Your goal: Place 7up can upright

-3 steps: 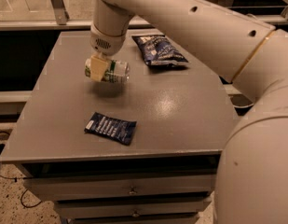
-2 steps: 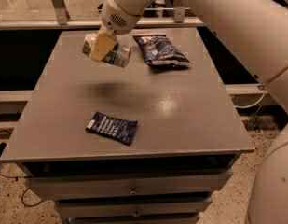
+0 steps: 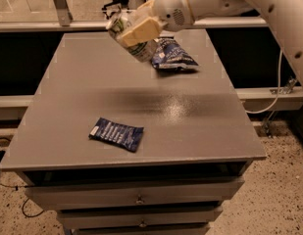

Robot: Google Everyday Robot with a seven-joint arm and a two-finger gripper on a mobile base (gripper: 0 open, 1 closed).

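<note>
The 7up can [image 3: 136, 45], whitish-silver with green markings, is held tilted in the air above the far middle of the grey table [image 3: 67, 106], its silver top pointing up-left. My gripper [image 3: 136, 26] is shut on the can, its cream fingers [image 3: 141, 28] clamped across the can's body. The white arm reaches in from the upper right. The can is well clear of the tabletop.
A dark blue snack bag [image 3: 116, 133] lies near the table's front left. A second dark blue bag [image 3: 173, 55] lies at the far middle-right, just behind and right of the can. Drawers run below the front edge. A metal rail stands behind the table.
The gripper has carried the can further up and to the right, and rotated it. Both bags have stayed put.
</note>
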